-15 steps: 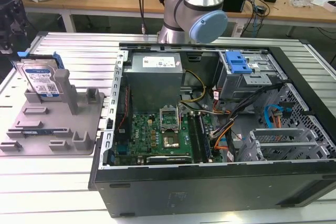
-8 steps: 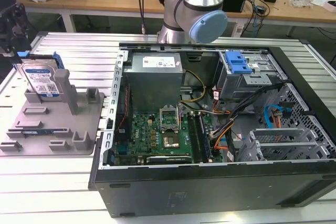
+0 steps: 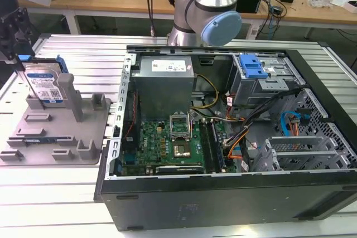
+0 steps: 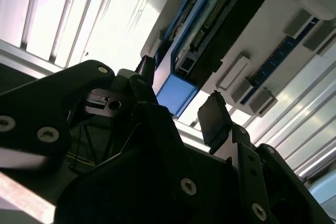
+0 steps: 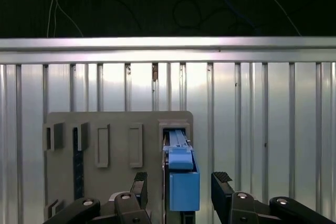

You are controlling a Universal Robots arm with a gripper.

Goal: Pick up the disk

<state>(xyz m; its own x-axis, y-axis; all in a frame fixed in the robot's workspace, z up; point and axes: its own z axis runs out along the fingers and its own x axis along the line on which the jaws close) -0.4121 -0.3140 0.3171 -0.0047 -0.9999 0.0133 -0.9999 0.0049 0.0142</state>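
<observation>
From my seat the closest thing is the gripper (image 5: 181, 181), and in both wrist views I see it spread wide with nothing clamped: its two dark ribbed fingertips (image 5: 221, 180) stand to either side of the blue end of the disk (image 5: 183, 192). In the first wrist view a strip of daylight shows on each side between pad and frame. In the second wrist view the gripper (image 4: 178, 94) straddles that same blue corner, one pad just beside it and the other a little way off, so I read no grip on the disk (image 4: 220, 14). The disk stands on edge in a slot of the grey holder (image 5: 115, 129), with its blue frame running along the rim that faces the arm. In the exterior view, the gripper (image 3: 15, 54) hangs at the far left, directly over the top edge of the disk (image 3: 46, 85). The drive's silver face with its blue-and-white label is turned toward the camera, between the upright posts of the holder (image 3: 56, 132). The holder lies on the slatted metal table (image 3: 67, 193). Further toward the exterior view's right sits an open computer case (image 3: 223, 204) with a green motherboard (image 3: 167, 143), a grey power supply (image 3: 164, 79) and a blue caddy (image 3: 254, 68) inside. Behind it rise the arm's silver and blue joint (image 3: 215, 20) and wooden benches (image 3: 111, 1).
</observation>
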